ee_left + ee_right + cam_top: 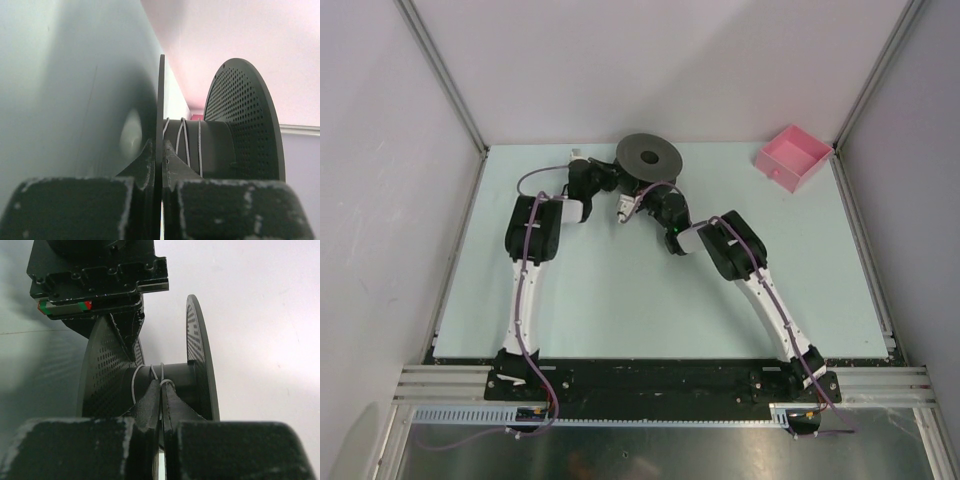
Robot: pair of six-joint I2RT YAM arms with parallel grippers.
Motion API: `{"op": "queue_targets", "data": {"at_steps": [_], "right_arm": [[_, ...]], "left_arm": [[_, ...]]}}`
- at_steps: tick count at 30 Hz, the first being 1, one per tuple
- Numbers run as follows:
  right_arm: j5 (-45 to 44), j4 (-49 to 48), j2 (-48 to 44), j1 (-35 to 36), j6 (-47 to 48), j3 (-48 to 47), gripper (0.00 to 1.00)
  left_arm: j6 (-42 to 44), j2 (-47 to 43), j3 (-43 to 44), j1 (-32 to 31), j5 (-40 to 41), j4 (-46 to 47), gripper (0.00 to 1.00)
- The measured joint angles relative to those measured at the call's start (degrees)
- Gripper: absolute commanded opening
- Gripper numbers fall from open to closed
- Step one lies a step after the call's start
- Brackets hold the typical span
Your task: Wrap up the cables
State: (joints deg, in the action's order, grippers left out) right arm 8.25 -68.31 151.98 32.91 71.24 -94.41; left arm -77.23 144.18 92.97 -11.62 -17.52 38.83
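wire: thin, whitish, a few spaced turns round the hub of the dark spool. the spool sits upper middle of the overhead view, at the far side of the table.

left gripper: jaws closed flat on the thin edge of one spool disc, centre of its own view. right gripper: jaws pinched together on the wire just short of the hub, lower middle of its view.

handling, a guess: wire near weightless, limp, slippery, likely to kink or snap under a hard tug. best taken close to the hub under light tension. spool looks stiff and light; its rim is a fair hold.

hard to see: wire invisible from overhead, where the top disc covers the hub. free end not traceable in any view. bottom of both wrist views blocked by the fingers. pink box upper right, well apart.
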Motion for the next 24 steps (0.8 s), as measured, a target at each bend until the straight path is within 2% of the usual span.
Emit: {"op": "queue_targets", "data": {"at_steps": [5,14,17,24], "right_arm": [[1.25,1.53,3.85,-0.72,1.92,-6.23,0.0],[2.03,5.53,8.5,-2.12,4.31,-14.4,0.0],[0.81,7.54,9.25,-3.06,4.55,-16.39,0.0],[-0.63,8.55,9.6,-4.31,5.31,-17.18,0.0]], "left_arm": [[-1.18,3.32,3.85,0.5,0.61,1.4,0.02],[-2.82,5.97,6.84,0.24,0.26,-0.11,0.31],[-4.48,5.95,5.46,-0.04,-0.81,0.17,0.39],[-5.27,-0.92,-5.38,0.63,-1.86,0.98,0.46]]}}
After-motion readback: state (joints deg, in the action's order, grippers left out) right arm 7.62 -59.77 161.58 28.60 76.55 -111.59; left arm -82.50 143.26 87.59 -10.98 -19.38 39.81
